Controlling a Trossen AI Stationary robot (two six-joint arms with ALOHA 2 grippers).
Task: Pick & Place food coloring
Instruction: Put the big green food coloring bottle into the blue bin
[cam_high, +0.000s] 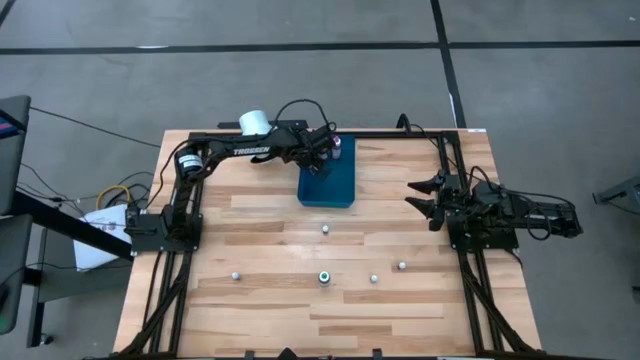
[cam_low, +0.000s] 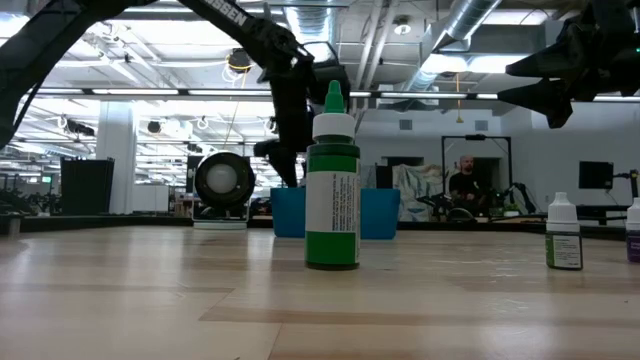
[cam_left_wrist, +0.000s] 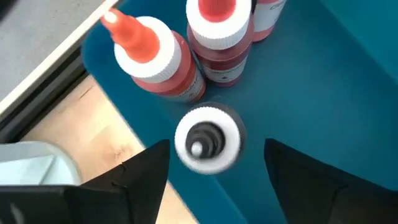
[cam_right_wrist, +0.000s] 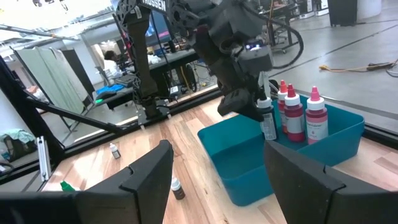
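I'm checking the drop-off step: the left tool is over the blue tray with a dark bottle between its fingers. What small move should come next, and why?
Probably lift the left tool straight up. Its fingers stand apart from the dark bottle, which stands upright in the blue tray beside the red bottles, so it looks released.

We see a blue tray (cam_high: 328, 190) near the wooden table's (cam_high: 270, 220) far edge, a white cylinder (cam_high: 254, 122) beside it, and a person (cam_low: 463, 182) beyond.

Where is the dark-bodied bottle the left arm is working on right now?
The dark bottle stands upright in the blue tray, between the left gripper's open fingers, beside the red bottles.
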